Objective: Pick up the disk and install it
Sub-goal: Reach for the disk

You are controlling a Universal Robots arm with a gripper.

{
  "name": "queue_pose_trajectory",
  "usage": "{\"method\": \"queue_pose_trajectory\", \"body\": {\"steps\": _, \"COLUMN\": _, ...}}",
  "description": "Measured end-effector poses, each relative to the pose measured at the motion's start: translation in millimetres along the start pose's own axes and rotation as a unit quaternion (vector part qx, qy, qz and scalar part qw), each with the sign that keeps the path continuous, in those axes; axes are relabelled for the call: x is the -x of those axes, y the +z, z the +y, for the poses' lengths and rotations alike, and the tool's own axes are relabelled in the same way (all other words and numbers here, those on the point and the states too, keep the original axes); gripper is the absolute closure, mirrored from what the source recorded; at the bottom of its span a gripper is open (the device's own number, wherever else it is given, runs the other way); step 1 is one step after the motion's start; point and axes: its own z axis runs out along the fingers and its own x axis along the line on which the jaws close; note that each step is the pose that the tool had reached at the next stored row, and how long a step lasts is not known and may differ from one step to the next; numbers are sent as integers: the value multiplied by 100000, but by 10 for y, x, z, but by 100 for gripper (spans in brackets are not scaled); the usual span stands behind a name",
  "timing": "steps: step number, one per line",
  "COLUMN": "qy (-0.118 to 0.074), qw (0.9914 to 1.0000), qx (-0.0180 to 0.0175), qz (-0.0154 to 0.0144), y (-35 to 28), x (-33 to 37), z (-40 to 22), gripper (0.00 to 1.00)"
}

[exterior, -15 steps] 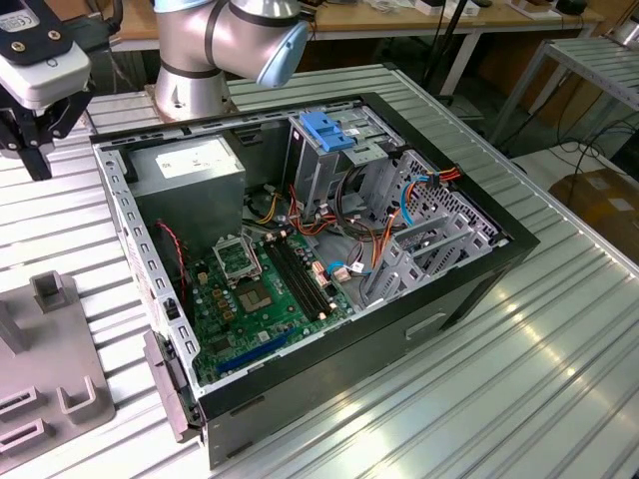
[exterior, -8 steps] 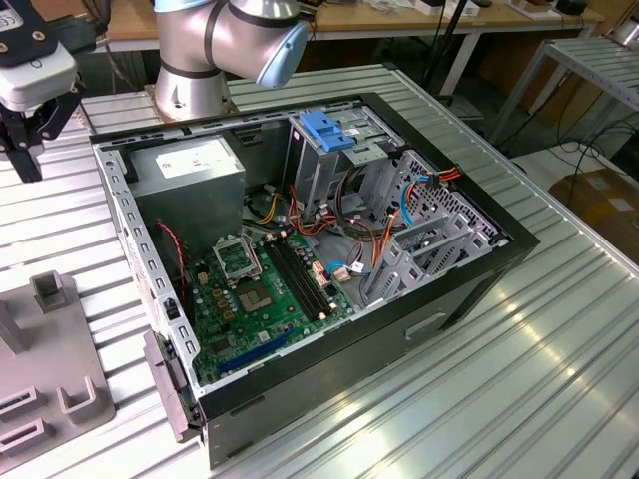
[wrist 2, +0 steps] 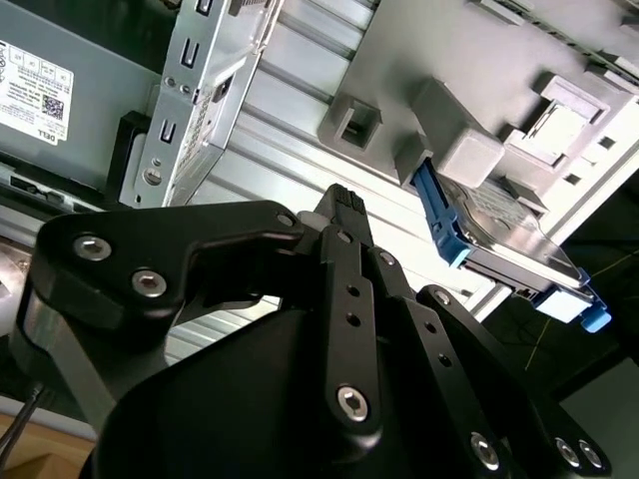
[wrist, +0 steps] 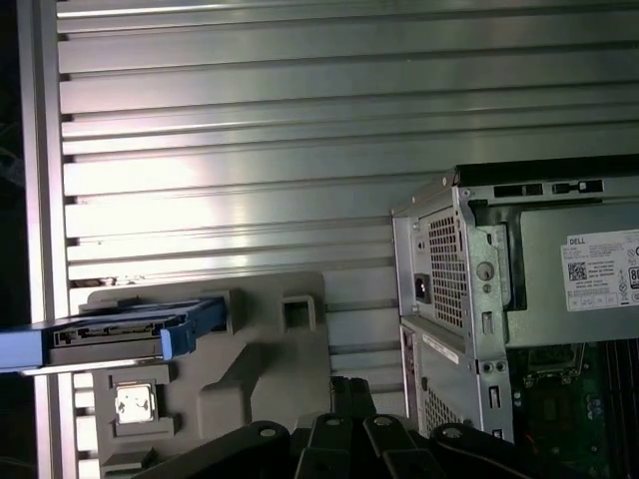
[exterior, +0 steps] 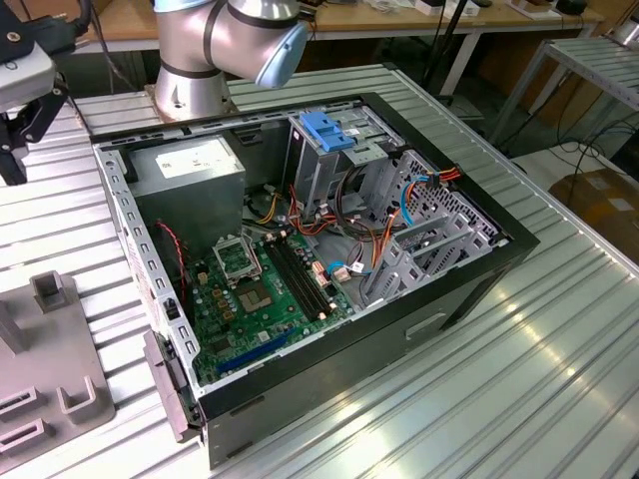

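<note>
The disk (wrist: 115,334) is a dark grey drive in a blue carrier frame, resting in a slot of the grey fixture (wrist: 250,369) on the table. The second wrist view shows the disk (wrist 2: 499,235) from the side, against the fixture's (wrist 2: 449,60) blocks. In both wrist views my gripper (wrist 2: 344,200) (wrist: 349,387) is shut with nothing between its black fingers. It hangs over the ribbed table between the fixture and the open computer case (wrist: 469,299), well apart from the disk.
The open case (exterior: 329,249) lies on the aluminium table (exterior: 519,379), showing a motherboard (exterior: 260,289), cables and a grey power supply box (exterior: 190,165). A blue bracket (exterior: 329,130) tops the drive cage at the back. The arm's base (exterior: 200,60) stands behind the case.
</note>
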Motion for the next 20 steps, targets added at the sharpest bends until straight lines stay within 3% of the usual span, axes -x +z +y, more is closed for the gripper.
{"method": "queue_pose_trajectory", "body": {"steps": 4, "qy": 36, "qw": 100000, "qx": 21, "qz": 35, "y": -2, "x": -102, "z": -7, "gripper": 90}}
{"method": "queue_pose_trajectory", "body": {"steps": 5, "qy": 60, "qw": 99999, "qx": -1, "qz": 349, "y": -2, "x": -117, "z": -9, "gripper": 90}}
{"method": "queue_pose_trajectory", "body": {"steps": 6, "qy": 79, "qw": 99996, "qx": -44, "qz": 891, "y": -3, "x": -124, "z": -9, "gripper": 90}}
{"method": "queue_pose_trajectory", "body": {"steps": 7, "qy": 121, "qw": 99986, "qx": -113, "qz": 1645, "y": -4, "x": -127, "z": -9, "gripper": 90}}
{"method": "queue_pose_trajectory", "body": {"steps": 8, "qy": 203, "qw": 99951, "qx": -220, "qz": 3121, "y": -3, "x": -131, "z": -10, "gripper": 90}}
{"method": "queue_pose_trajectory", "body": {"steps": 9, "qy": 243, "qw": 99924, "qx": -273, "qz": 3869, "y": -3, "x": -135, "z": -10, "gripper": 90}}
{"method": "queue_pose_trajectory", "body": {"steps": 11, "qy": 297, "qw": 99895, "qx": -329, "qz": 4555, "y": -3, "x": -153, "z": -12, "gripper": 90}}
{"method": "queue_pose_trajectory", "body": {"steps": 17, "qy": 459, "qw": 99835, "qx": -421, "qz": 5705, "y": -6, "x": -231, "z": -17, "gripper": 90}}
{"method": "queue_pose_trajectory", "body": {"steps": 20, "qy": 627, "qw": 99770, "qx": -494, "qz": 6729, "y": -8, "x": -317, "z": -24, "gripper": 90}}
